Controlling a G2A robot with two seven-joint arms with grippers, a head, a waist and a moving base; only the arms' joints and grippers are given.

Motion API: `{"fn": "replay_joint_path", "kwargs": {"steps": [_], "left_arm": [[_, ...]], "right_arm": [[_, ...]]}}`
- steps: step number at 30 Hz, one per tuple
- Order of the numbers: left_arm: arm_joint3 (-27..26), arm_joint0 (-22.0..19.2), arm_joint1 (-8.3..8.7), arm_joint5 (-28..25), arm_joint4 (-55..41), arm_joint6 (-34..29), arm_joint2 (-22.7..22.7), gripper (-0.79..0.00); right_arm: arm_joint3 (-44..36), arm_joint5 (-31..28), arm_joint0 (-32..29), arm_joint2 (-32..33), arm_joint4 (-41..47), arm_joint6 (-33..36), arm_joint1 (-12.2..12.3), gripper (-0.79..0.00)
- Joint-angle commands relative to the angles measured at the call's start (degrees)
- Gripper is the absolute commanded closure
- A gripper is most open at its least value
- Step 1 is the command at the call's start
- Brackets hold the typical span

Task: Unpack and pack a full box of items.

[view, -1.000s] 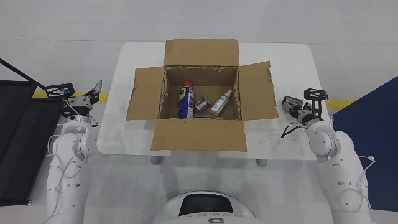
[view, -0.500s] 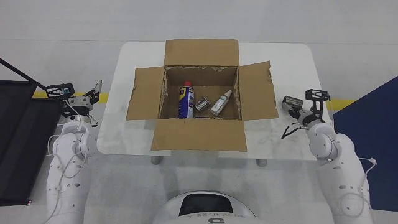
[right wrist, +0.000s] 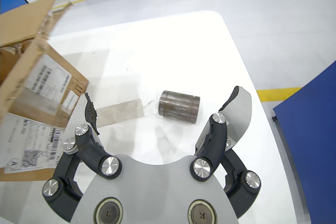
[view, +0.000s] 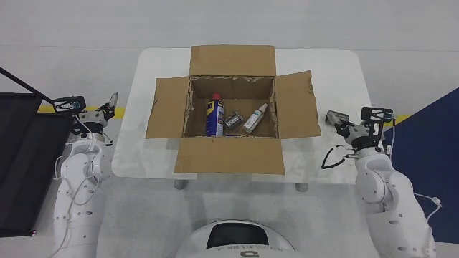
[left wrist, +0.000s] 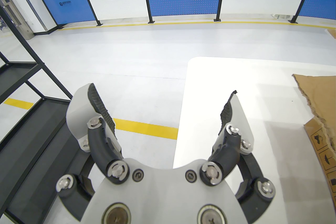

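Observation:
An open cardboard box (view: 232,154) stands mid-table with its flaps spread. Inside lie a blue spray can (view: 215,115), a small metal part (view: 232,120) and a clear bottle (view: 254,118). A dark metal cylinder (view: 336,119) (right wrist: 179,107) lies on its side on the white table (view: 330,72), right of the box. My right gripper (view: 356,125) (right wrist: 163,100) is open just short of the cylinder, not touching it. My left gripper (view: 92,104) (left wrist: 162,92) is open and holds nothing, hanging at the table's left edge.
A black metal rack (view: 21,158) (left wrist: 31,117) stands on the floor left of the table. A blue panel stands upright on the floor at the right. The box's right flap (right wrist: 29,57) is close beside the right gripper.
My right gripper has drawn back to the right, away from the metal cylinder, which stays on the table. The left arm has not moved.

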Motion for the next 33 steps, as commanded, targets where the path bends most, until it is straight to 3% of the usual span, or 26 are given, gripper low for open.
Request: {"fn": "replay_joint_path", "kwargs": {"steps": [1,15,23,33], "left_arm": [[0.0,0.0,0.0,0.0,0.0,0.0,0.0,-0.785],[0.0,0.0,0.0,0.0,0.0,0.0,0.0,-0.785],[0.0,0.0,0.0,0.0,0.0,0.0,0.0,-0.785],[0.0,0.0,0.0,0.0,0.0,0.0,0.0,-0.785]], "right_arm": [[-1.31,-0.52,-0.44,-0.44,-0.48,-0.45,-0.04,-0.785],[-4.15,-3.7,-0.78,-1.82,-1.04,0.68,-0.04,-0.785],[-3.59,-3.85,4.89,-5.4,-4.26,8.72,0.02,-0.785],[-1.44,-7.65,9.08,-7.94,-1.53,12.33,-0.02,-0.785]]}}
